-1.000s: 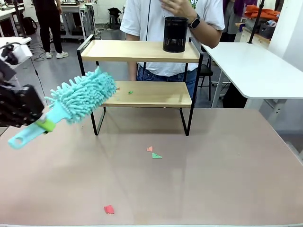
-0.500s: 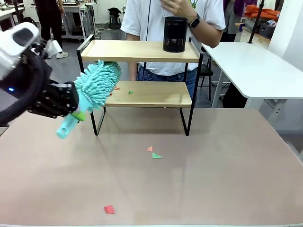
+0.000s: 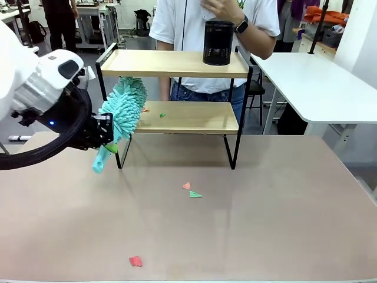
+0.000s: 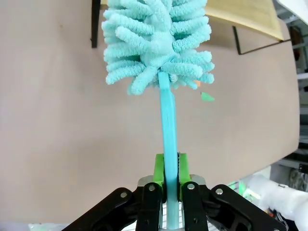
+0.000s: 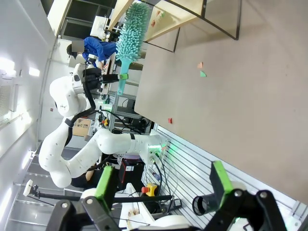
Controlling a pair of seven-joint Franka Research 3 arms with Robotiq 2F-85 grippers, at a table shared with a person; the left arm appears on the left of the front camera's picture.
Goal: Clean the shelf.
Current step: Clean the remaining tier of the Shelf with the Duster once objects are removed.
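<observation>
Your left pincer (image 4: 169,167) clamps the duster (image 4: 159,43) handle; its head lies just beyond, at the shelf (image 3: 177,63); right pincer (image 5: 161,181) stands wide.

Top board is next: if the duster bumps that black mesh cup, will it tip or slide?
Likely light, since the black mesh cup is perforated; it may slide on the smooth shelf. Taller than wide, it could tip if hit high. The duster's fluffy head should flex first.

The left gripper (image 4: 167,166) squeezes the handle of the duster (image 4: 159,43). The shelf (image 4: 240,17) is behind the duster, and a green scrap (image 4: 207,96) lies beside it.
</observation>
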